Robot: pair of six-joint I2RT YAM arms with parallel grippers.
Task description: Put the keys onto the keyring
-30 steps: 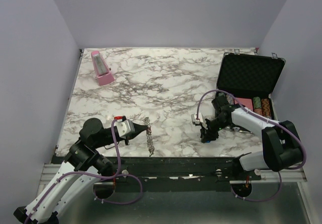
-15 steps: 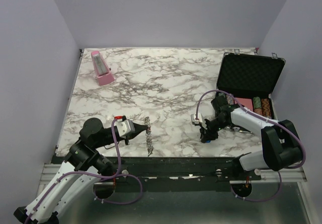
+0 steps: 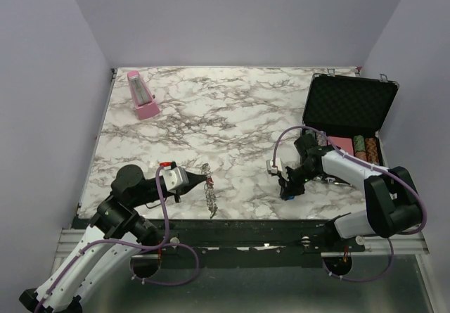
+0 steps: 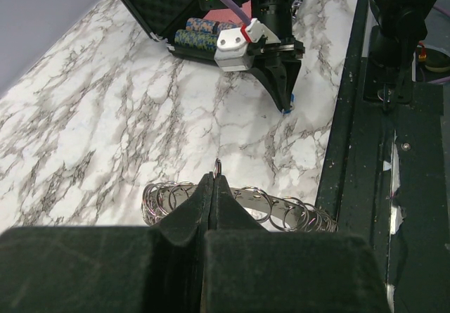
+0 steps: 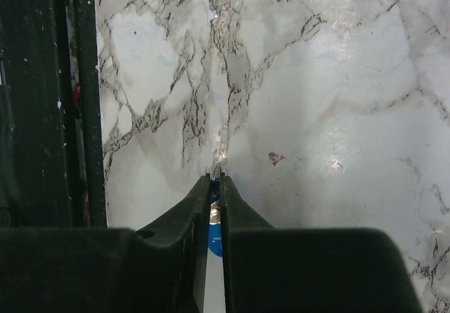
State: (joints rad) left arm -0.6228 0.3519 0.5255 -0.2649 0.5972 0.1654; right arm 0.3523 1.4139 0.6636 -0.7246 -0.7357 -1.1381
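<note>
The keyring (image 3: 209, 195) hangs in the air near the table's front edge, a flat grey band fringed with small wire loops (image 4: 281, 211). My left gripper (image 3: 206, 181) is shut on one of those loops, whose top pokes out between the fingertips (image 4: 218, 165). Toward the right, my right gripper (image 3: 285, 193) points down at the marble with a blue-headed key (image 5: 215, 223) pinched between its nearly closed fingers. The key's blue shows at that gripper's tip in the left wrist view (image 4: 287, 109). No other keys are in view.
An open black case (image 3: 349, 105) stands at the right back, with stacked round chips (image 3: 364, 148) in its tray. A pink metronome (image 3: 143, 96) stands at the far left corner. A black rail (image 4: 365, 186) runs along the table's front edge.
My right gripper's fingers have drawn closer together around the blue-headed key. The left gripper and the keyring have stayed where they were.
</note>
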